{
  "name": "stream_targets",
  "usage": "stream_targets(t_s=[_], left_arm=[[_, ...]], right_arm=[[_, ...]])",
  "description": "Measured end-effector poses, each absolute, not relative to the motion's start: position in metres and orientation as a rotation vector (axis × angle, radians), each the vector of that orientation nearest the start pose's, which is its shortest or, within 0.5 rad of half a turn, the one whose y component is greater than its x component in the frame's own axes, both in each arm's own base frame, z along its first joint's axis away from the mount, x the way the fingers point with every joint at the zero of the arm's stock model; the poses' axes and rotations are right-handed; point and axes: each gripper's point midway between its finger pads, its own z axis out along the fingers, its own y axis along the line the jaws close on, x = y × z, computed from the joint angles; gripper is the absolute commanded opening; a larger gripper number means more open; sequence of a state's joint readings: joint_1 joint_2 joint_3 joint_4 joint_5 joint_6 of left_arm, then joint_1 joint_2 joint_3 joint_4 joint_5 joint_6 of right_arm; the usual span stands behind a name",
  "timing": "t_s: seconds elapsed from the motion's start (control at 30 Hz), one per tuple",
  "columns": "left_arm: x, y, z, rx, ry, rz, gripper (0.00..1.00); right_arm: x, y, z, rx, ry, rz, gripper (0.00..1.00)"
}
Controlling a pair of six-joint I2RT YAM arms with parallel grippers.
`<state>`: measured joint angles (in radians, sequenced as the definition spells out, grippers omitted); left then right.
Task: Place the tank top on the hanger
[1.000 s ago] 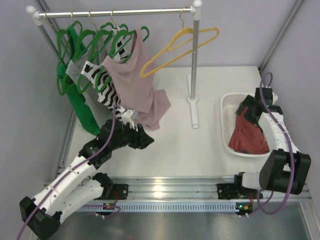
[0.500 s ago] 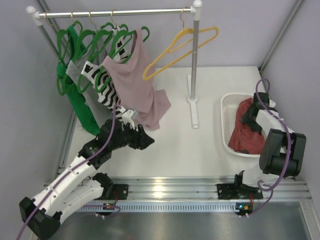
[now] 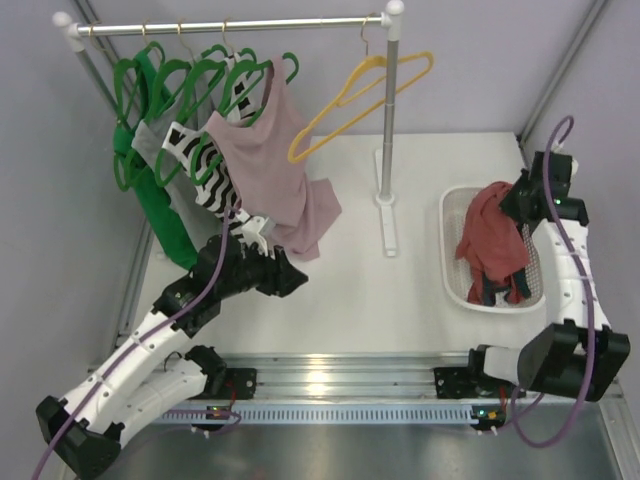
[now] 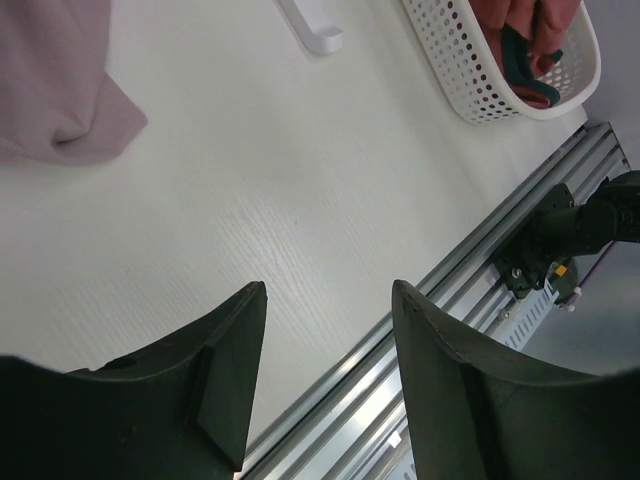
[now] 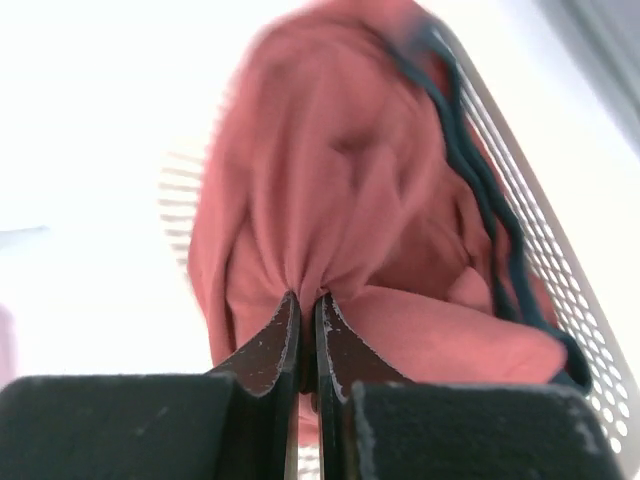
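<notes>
Tank top (image 3: 490, 235) is being pinched in a bunched fold by the right gripper (image 5: 307, 300), whose jaws are being pressed nearly together on the rust-red fabric. The garment is being held up over the white basket (image 3: 445, 255) at the right side of the table (image 3: 350, 280). Its navy-trimmed lower part is probably being dangled into the basket, though contact with the basket floor cannot be told. The hanger (image 3: 295, 150), yellow, is being carried by its hook on the rail (image 3: 230, 24), tilted and bare, well apart from the top. The left gripper (image 4: 327, 292) is being kept partly open with nothing between its fingers, low over the table, just beside the hem of the dusty-pink tank top (image 3: 270, 160) that is being hung on the rail.
</notes>
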<state>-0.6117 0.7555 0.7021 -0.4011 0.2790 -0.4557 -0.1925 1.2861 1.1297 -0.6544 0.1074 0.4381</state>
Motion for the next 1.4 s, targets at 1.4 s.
stream_targets(t_s=[1.4], left_arm=[[0.217, -0.197, 0.192, 0.127, 2.186, -0.775, 0.6]], right_arm=[[0.062, 0.38, 0.139, -0.802, 2.409, 0.749, 0.18]])
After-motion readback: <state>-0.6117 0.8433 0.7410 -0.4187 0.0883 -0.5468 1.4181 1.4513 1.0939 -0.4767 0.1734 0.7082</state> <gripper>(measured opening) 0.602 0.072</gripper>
